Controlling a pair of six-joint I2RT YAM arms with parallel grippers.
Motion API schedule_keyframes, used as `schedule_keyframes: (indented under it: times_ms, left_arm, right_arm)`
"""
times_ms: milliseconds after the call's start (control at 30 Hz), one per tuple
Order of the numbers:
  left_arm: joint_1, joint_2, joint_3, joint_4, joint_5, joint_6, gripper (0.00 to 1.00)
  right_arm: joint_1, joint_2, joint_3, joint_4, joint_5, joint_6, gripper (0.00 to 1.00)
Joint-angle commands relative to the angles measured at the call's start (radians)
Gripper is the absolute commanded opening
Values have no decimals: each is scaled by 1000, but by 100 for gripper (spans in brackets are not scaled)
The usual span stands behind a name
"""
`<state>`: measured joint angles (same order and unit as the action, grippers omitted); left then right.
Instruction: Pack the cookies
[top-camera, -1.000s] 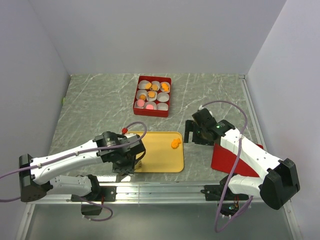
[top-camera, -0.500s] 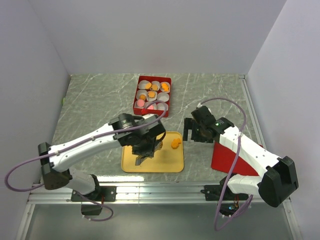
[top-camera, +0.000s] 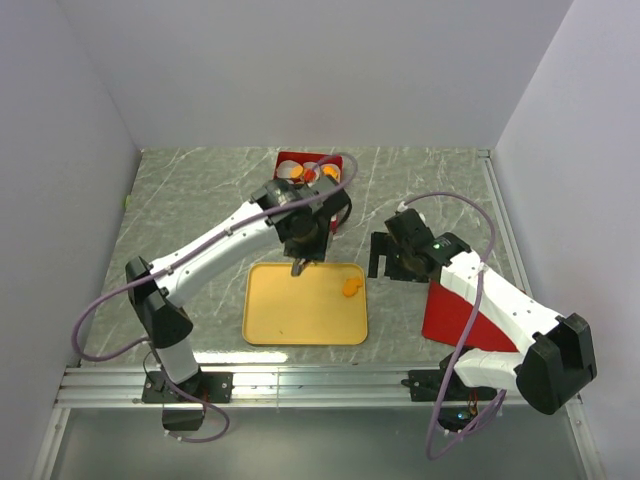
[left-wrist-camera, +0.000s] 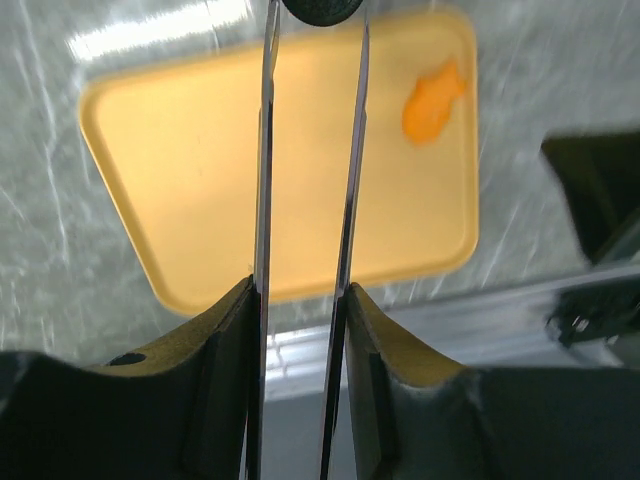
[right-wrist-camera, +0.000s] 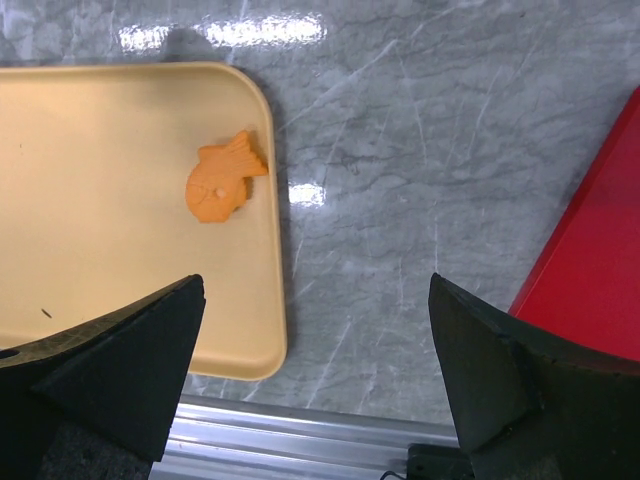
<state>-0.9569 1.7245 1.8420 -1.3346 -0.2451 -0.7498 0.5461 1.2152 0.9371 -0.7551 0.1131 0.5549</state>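
Note:
An orange fish-shaped cookie (top-camera: 350, 288) lies on the yellow tray (top-camera: 290, 320), near its far right corner; it also shows in the left wrist view (left-wrist-camera: 434, 98) and the right wrist view (right-wrist-camera: 221, 188). My left gripper (top-camera: 298, 255) (left-wrist-camera: 300, 290) is shut on metal tweezers (left-wrist-camera: 264, 150) above the tray's far edge. The red box (top-camera: 288, 160) of paper cups holds orange cookies (top-camera: 328, 173) and is mostly hidden by my left arm. My right gripper (top-camera: 385, 262) (right-wrist-camera: 316, 290) is open and empty, just right of the tray.
A red lid (top-camera: 465, 320) (right-wrist-camera: 600, 250) lies flat under my right arm at the right. The metal rail (top-camera: 320, 380) runs along the table's near edge. White walls close in the left, right and far sides.
My left arm has swung from the tray's near left corner over the tray to its far edge, and now covers most of the red box. The right arm has barely moved.

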Motion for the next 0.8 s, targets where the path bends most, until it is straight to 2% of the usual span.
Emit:
schedule_keyframes:
  times_ms: [0, 467, 767]
  left_arm:
    - [67, 32, 118, 58, -28, 84, 38]
    - [282, 259, 397, 153, 46, 191, 39]
    - [334, 340, 419, 209, 105, 199, 40]
  right_arm:
    - [-18, 1, 57, -7, 26, -13, 100]
    - [-38, 60, 172, -44, 4, -59, 100]
    - [-49, 113, 210, -41, -13, -85, 100]
